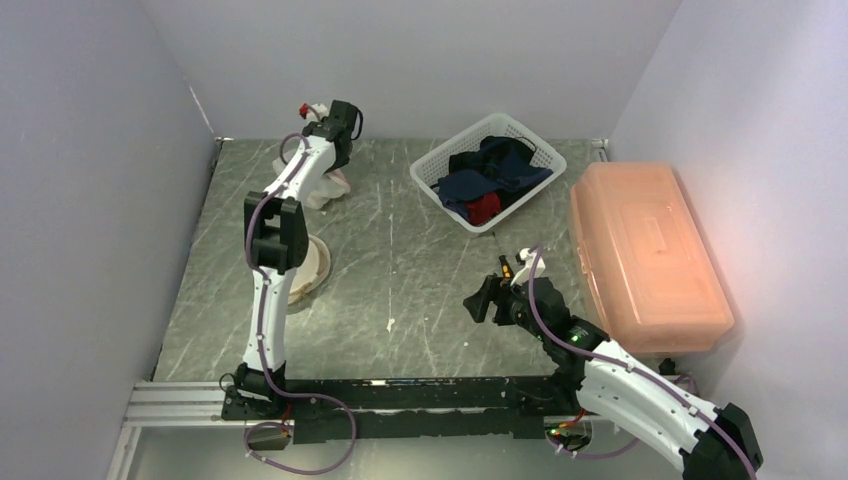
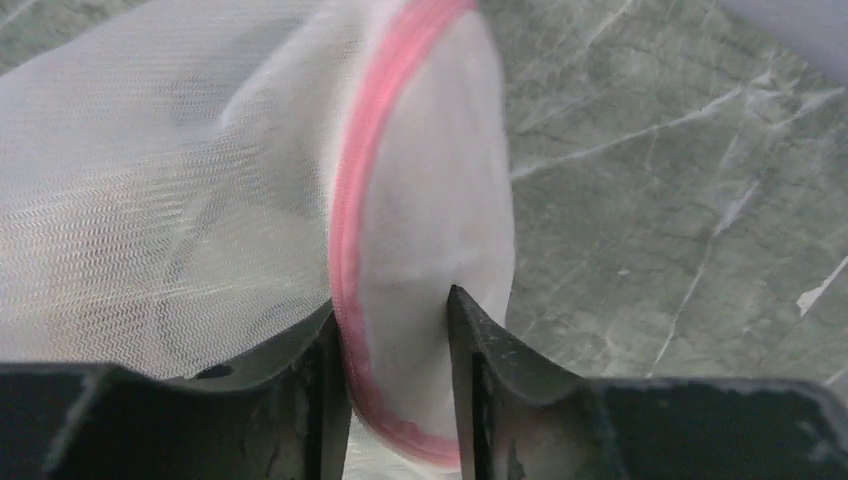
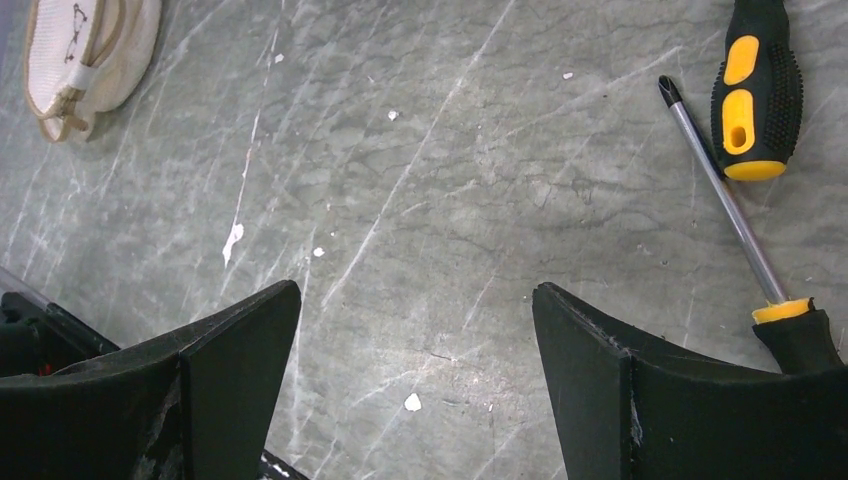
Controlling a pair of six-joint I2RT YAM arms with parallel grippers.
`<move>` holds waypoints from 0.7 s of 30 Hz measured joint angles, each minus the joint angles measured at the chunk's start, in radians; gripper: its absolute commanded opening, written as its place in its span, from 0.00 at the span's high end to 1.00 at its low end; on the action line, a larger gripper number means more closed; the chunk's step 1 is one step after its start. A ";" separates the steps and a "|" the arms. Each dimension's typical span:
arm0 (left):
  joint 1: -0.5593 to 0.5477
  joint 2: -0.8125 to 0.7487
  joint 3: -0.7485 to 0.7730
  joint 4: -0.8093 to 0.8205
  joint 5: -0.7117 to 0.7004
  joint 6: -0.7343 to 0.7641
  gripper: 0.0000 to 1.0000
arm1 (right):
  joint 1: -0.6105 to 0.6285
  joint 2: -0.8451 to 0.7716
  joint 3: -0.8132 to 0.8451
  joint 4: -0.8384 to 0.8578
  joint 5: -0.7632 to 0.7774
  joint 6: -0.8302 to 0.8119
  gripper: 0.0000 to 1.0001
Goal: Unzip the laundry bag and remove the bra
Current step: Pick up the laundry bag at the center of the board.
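The laundry bag (image 2: 150, 200) is white mesh with a pink zipper band (image 2: 350, 190) along its rim; it lies at the back left of the table (image 1: 325, 190). My left gripper (image 2: 390, 305) reaches down onto it (image 1: 338, 150), its two fingers pressed against either side of a fold of white fabric and the pink band. The bra is hidden. My right gripper (image 3: 415, 290) hovers open over bare table near the front right (image 1: 485, 298), with nothing between its fingers.
A cream round zipped pouch (image 3: 85, 50) lies under the left arm (image 1: 308, 268). A yellow-black screwdriver (image 3: 755, 90) lies just right of the right gripper. At the back stands a white basket (image 1: 440, 160) of dark clothes, and an orange lidded box (image 1: 645, 255) sits at the right.
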State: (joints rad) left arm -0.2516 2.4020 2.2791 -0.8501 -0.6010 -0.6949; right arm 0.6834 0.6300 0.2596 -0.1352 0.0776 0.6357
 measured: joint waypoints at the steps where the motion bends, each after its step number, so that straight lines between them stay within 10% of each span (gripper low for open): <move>1: 0.000 0.000 -0.016 0.006 0.003 0.004 0.76 | 0.000 0.002 0.000 0.000 0.001 0.000 0.09; 4: -0.005 -0.015 -0.048 0.059 0.014 0.002 0.97 | 0.000 0.014 0.000 0.000 0.002 0.000 0.09; 21: -0.010 -0.658 -0.320 0.236 0.394 -0.011 0.97 | 0.000 -0.004 0.030 -0.045 0.030 -0.013 0.06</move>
State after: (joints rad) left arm -0.2611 1.7435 1.9591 -0.6144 -0.2066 -0.7063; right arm 0.6834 0.6258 0.2897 -0.1806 0.1078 0.6224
